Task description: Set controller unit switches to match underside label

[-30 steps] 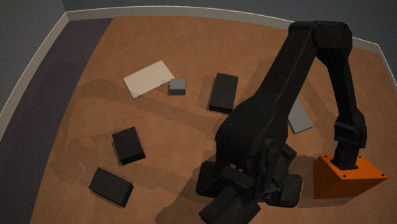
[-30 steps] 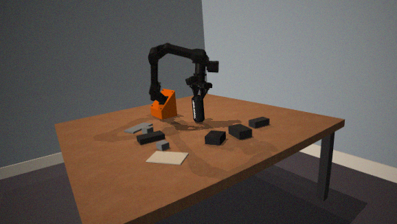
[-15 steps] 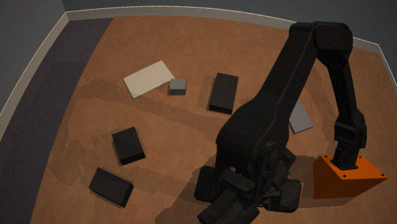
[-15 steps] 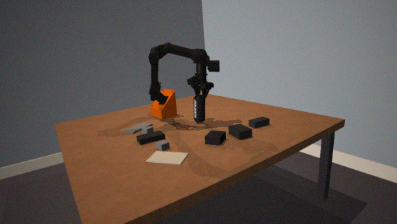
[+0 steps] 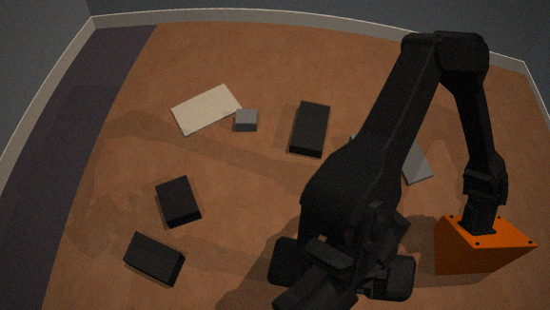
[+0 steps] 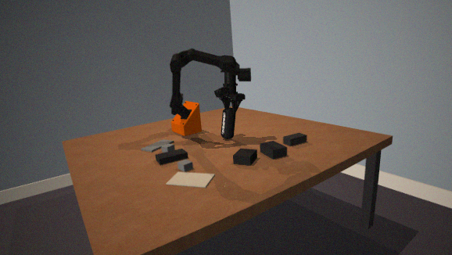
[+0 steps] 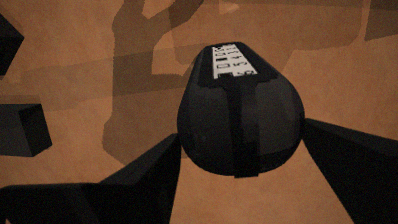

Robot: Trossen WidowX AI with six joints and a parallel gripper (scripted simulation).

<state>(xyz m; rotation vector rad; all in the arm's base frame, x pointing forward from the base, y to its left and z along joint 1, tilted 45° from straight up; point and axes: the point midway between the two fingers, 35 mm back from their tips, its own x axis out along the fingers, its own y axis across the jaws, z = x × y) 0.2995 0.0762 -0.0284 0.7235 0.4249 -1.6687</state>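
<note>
My gripper point(image 6: 230, 105) point(image 7: 239, 133) is shut on the dark grey controller unit point(image 6: 227, 124) point(image 7: 240, 120) and holds it by one end, so it hangs upright near the orange arm base. Its lower end is at or just above the bench point(image 6: 117, 203); I cannot tell whether it touches. In the wrist view I look down the unit end-on between my two fingers. The white label point(image 7: 234, 62) on its underside shows on the far face, with numbers and squares too small and slanted to read. The switches are hidden. In the top view the arm covers the unit.
The orange arm base point(image 5: 481, 244) point(image 6: 188, 119) stands close by. Dark blocks point(image 5: 309, 128) point(image 5: 177, 201) point(image 5: 153, 258) lie about the bench, also seen in the exterior view point(image 6: 273, 149) point(image 6: 245, 156) point(image 6: 295, 138). A cream sheet point(image 5: 206, 108), a small grey cube point(image 5: 245, 119) and a grey plate point(image 5: 418, 164) lie further off.
</note>
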